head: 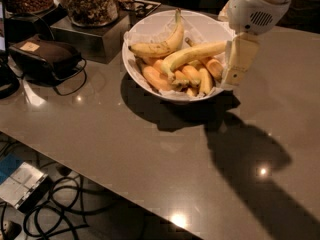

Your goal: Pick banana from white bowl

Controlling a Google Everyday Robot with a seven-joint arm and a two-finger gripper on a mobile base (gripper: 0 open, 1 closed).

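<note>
My gripper point(231, 79) hangs at white bowl point(145, 28) right rim, open and empty; banana point(192, 54) lies inside, not lifted yet.

No legible text anywhere

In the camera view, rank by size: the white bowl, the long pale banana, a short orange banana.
1. white bowl
2. long pale banana
3. short orange banana
The gripper hangs at the bowl's rim.
</note>
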